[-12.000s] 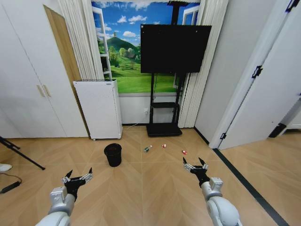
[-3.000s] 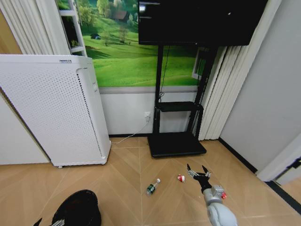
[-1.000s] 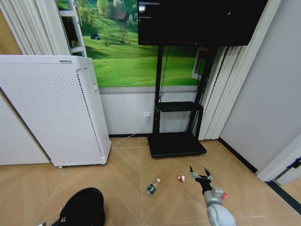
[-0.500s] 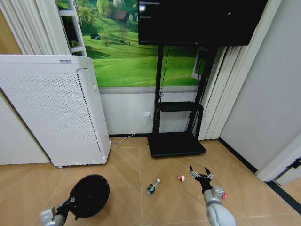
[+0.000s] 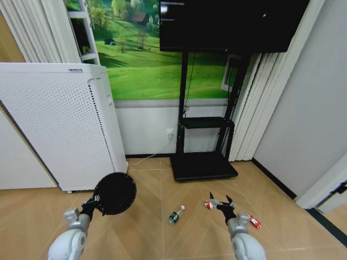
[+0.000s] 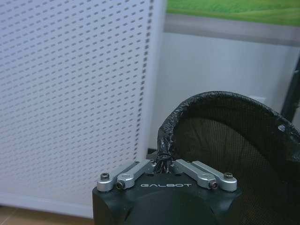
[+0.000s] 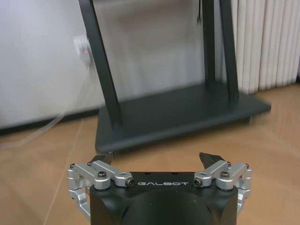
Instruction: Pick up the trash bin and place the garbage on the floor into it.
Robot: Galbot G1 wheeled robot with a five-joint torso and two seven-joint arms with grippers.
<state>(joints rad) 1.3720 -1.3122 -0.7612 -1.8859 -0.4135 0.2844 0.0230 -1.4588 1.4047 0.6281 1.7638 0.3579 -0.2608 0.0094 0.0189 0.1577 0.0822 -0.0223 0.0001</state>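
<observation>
trash bin (image 5: 115, 193) rim pinched in left gripper (image 5: 93, 202), seemingly lifted

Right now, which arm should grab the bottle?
Right, probably. The right gripper is open and empty, still well above the floor, to the right of the bottle; the left gripper is shut on the bin rim, holding it up.

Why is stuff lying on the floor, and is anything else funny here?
Litter is scattered on the floor: a bottle lying on its side and two red-and-white bits. The trash bin looks odd too, tipped in the air, pinched at its rim by the left end effector. The right end effector is open.
</observation>
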